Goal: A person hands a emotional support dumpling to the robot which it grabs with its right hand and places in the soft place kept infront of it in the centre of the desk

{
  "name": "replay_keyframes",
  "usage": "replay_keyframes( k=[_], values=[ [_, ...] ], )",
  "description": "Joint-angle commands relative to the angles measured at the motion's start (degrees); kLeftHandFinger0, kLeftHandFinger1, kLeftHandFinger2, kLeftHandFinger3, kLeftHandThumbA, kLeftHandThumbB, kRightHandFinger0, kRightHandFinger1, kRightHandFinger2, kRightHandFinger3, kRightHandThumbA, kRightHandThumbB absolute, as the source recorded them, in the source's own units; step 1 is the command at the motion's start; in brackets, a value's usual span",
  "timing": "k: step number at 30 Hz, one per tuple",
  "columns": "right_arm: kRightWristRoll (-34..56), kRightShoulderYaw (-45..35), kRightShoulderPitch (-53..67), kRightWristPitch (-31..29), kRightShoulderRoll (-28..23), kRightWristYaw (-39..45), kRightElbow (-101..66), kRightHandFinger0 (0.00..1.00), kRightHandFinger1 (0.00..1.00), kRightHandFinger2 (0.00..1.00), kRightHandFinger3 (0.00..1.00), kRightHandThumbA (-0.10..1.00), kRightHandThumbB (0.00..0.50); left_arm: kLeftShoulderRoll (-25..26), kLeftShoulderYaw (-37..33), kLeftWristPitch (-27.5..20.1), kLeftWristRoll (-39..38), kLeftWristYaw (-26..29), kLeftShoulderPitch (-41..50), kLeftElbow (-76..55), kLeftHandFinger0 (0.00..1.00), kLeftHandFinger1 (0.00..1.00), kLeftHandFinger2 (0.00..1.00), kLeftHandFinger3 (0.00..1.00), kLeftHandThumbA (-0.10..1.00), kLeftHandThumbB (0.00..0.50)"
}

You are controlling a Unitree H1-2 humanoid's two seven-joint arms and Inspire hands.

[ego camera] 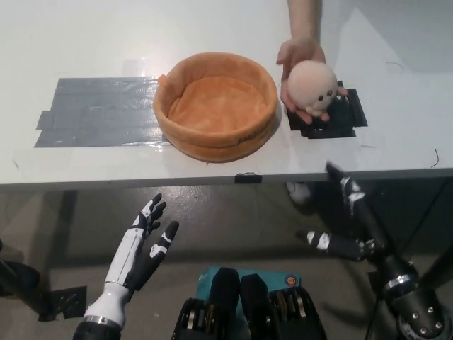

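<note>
Awaiting handover, the dumpling is held out by a person's hand beside the soft basket, while the right hand, fingers spread wide and empty like those of the resting left hand, must be raised to it.

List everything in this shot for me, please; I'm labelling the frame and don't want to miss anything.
Plush dumpling: one, pale pink-cream, held above the desk's right part in a person's hand.
Soft basket: one, orange, round, centre of the desk, nothing visible inside.
Desk: one, white.
Grey tape patch: one, on the desk left of the basket.
Black tape patch: one, on the desk under the dumpling.
Person's hand: one, reaching in from the top, holding the dumpling.
Left hand: white, open, below the desk edge at lower left.
Right hand: black, open, below the desk edge at lower right.
</note>
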Motion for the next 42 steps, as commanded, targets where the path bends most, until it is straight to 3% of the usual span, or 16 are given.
replay_keyframes(
  k=[1,9,11,13,18,25,31,34,38,42],
  values=[
    [-9.4,-2.1,-5.2,5.3,-0.9,-5.2,-7.2,1.00,1.00,1.00,1.00,0.97,0.297,0.3,0.4,-2.2,0.5,0.7,-0.2,-1.3,1.00,1.00,1.00,1.00,0.84,0.011],
    [-15.3,-1.5,-20.8,19.0,-5.9,-0.3,-6.3,1.00,1.00,1.00,1.00,0.91,0.277,0.2,0.4,-1.2,0.6,0.5,-0.2,-1.9,1.00,1.00,1.00,1.00,0.85,0.015],
    [-16.2,-0.6,-24.2,21.4,-6.4,0.4,-3.7,1.00,1.00,1.00,1.00,0.93,0.312,0.2,0.5,-1.1,0.5,0.5,-0.3,-1.9,1.00,1.00,1.00,1.00,0.84,0.016],
    [-16.7,0.3,-26.9,22.2,-6.5,0.6,-1.0,1.00,1.00,1.00,1.00,0.93,0.308,0.1,0.5,-1.1,0.4,0.5,-0.3,-2.0,1.00,1.00,1.00,1.00,0.84,0.010],
    [-17.8,2.8,-34.8,23.2,-6.0,0.1,9.7,1.00,1.00,1.00,1.00,0.92,0.348,0.0,0.5,-1.1,0.6,0.7,-0.6,-2.0,1.00,1.00,1.00,1.00,0.85,0.016],
    [-17.4,5.0,-41.4,21.9,-4.6,-1.3,24.7,1.00,1.00,1.00,1.00,0.86,0.347,0.1,0.3,-1.6,0.7,0.6,-1.0,-1.7,1.00,1.00,1.00,1.00,0.87,0.024],
    [-17.6,7.0,-43.2,20.3,-3.8,-1.5,32.2,1.00,1.00,1.00,1.00,0.95,0.357,0.1,0.3,-1.6,0.7,0.5,-1.2,-1.7,1.00,1.00,1.00,1.00,0.87,0.025],
    [-16.8,7.2,-43.2,19.6,-2.9,-2.0,35.1,1.00,1.00,1.00,1.00,0.92,0.362,0.0,0.3,-1.4,0.7,0.4,-1.2,-1.8,1.00,1.00,1.00,1.00,0.88,0.035],
    [-18.1,9.7,-43.2,20.7,-2.6,-1.3,38.2,1.00,1.00,1.00,1.00,0.96,0.372,0.0,0.4,-1.1,0.9,0.5,-0.9,-2.1,1.00,1.00,1.00,1.00,0.87,0.033],
    [-16.7,9.5,-43.5,19.8,-2.5,-1.5,40.7,1.00,1.00,1.00,1.00,0.91,0.386,0.0,0.5,-1.3,0.4,0.3,-1.0,-1.9,1.00,1.00,1.00,1.00,0.87,0.034]
  ],
)
